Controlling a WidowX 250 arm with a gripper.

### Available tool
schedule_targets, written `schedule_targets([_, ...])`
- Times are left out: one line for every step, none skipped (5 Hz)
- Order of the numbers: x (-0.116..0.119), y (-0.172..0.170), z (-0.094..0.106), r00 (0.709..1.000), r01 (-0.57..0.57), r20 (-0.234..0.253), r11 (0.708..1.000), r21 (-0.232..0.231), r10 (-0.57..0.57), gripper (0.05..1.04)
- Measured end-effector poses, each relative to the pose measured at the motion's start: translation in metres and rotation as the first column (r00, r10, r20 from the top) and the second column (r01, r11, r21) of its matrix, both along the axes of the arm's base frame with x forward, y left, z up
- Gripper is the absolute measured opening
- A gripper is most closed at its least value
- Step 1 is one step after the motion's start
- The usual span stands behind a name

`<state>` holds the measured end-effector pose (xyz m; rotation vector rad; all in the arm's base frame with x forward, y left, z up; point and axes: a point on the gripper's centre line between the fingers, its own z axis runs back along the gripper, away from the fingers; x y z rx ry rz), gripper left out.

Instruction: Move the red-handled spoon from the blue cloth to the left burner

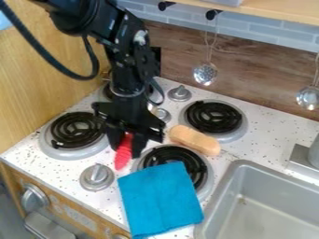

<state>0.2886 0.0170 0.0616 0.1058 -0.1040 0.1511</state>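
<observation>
Nearest the camera, at the right, a grey metal sink basin (274, 179) is set into the largest surface on site, a white, black-speckled stovetop counter (268, 128). From the far left, the black jointed robot arm (124, 70) stands over this counter, its end pointing down. Next in size, a bright blue folded cloth (159, 200) lies at the near edge, overlapping the near part of the near right burner, a black coil in a silver pan (179, 155). A tan oblong block with rounded ends (194, 139) lies just beyond that burner, towards the far right burner (213, 116). Smaller again, a red elongated object with a ridged surface (122, 154) is located left of the near right burner and slants down from the black two-finger gripper (127, 151). Gripper state: fingers parted by the object's width, apparently clamped on its upper end. Whether its lower tip bears on the counter cannot be determined. Step in hand, as judged: handling the red object low over the counter; pick-up or placement cannot be distinguished. The next move calls for a firm grip and vertical clearance if lifting, or full support beneath the object before release, avoiding the cloth and the silver knob (96, 177) at the near left.
</observation>
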Motion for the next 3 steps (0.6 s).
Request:
schedule_targets([0.017, 0.009, -0.011, 0.998, 0.044, -0.047, 0.998, 0.036, -0.042, 0.469])
schedule_targets([0.033, 0.011, -0.019, 0.996, 0.082, -0.042, 0.996, 0.045, -0.080, 0.468])
schedule_targets([0.044, 0.017, -0.028, 0.997, 0.066, -0.040, 0.997, 0.046, -0.064, 0.468])
